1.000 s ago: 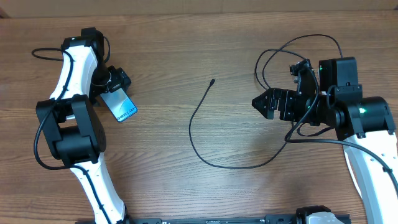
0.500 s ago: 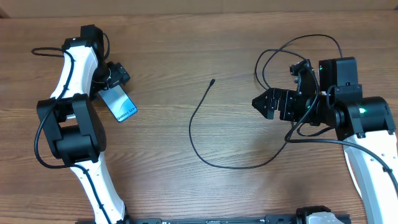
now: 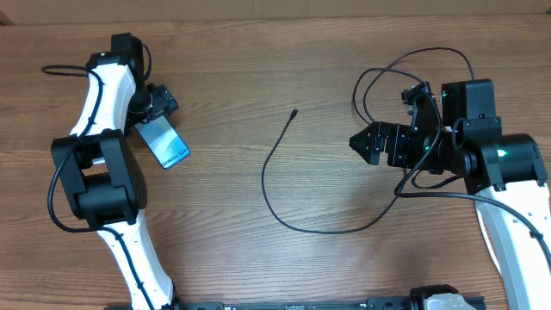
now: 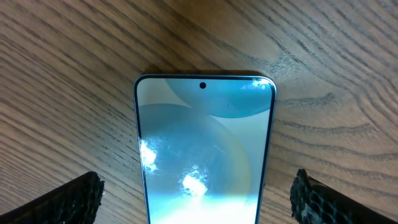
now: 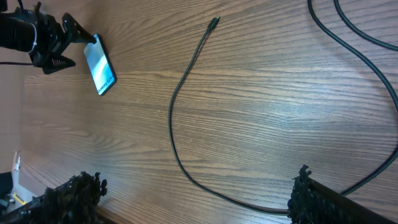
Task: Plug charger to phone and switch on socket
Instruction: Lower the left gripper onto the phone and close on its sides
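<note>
The phone (image 3: 169, 146) lies flat on the wooden table at the left, its light blue screen up. In the left wrist view the phone (image 4: 205, 143) fills the middle. My left gripper (image 3: 158, 110) hangs open over the phone's far end. Its fingers (image 4: 69, 200) stand wide of both long edges and touch nothing. The charger (image 3: 264, 176) is a thin black cable curving across the centre, its connector tip (image 3: 294, 112) lying free. The right gripper (image 3: 360, 143) is open and empty, right of the cable. In the right wrist view the charger (image 5: 173, 121) runs past the right finger. The socket is out of view.
Black cable loops (image 3: 405, 62) lie behind the right arm; the charger's far end is hidden under that arm. A black lead (image 3: 53, 74) trails left of the left arm. The table's far edge (image 3: 275, 17) runs along the top. Both arm bases stand at the near edge.
The left gripper has shifted slightly toward the far edge over the phone's end. The phone, the charger and the right arm have not moved.
</note>
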Controlling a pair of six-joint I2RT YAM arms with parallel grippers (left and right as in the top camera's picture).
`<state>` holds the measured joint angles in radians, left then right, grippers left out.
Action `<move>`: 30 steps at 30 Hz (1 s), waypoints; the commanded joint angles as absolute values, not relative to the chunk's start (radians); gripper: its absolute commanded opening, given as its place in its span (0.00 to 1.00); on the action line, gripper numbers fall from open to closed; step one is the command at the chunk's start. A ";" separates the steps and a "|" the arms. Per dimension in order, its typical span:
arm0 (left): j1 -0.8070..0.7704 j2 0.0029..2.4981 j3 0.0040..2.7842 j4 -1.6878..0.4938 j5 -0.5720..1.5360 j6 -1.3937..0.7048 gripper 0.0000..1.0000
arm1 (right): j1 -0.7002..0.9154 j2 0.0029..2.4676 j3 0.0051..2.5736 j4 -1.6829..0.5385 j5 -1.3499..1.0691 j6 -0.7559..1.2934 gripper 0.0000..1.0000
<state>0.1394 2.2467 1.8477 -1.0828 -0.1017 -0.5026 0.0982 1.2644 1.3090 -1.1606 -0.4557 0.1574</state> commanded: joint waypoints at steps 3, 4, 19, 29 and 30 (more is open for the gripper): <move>0.141 2.294 1.851 -1.080 -0.084 -0.518 1.00 | 0.094 1.263 1.336 -1.158 -0.445 0.155 1.00; 0.141 2.297 1.851 -1.078 -0.081 -0.516 1.00 | 0.094 1.263 1.336 -1.158 -0.445 0.155 1.00; 0.142 2.304 1.761 -1.015 -0.047 -0.509 0.96 | 0.094 1.263 1.336 -1.158 -0.427 0.155 1.00; 0.142 2.304 1.694 -0.996 -0.024 -0.510 0.93 | 0.094 1.263 1.336 -1.158 -0.427 0.155 1.00; 0.142 2.304 1.691 -0.998 -0.018 -0.509 0.93 | 0.094 1.263 1.336 -1.158 -0.427 0.155 1.00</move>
<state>0.1402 2.2704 1.7477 -0.9783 -0.0391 -0.5030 0.0982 1.2644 1.3090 -1.1614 -0.4370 0.1570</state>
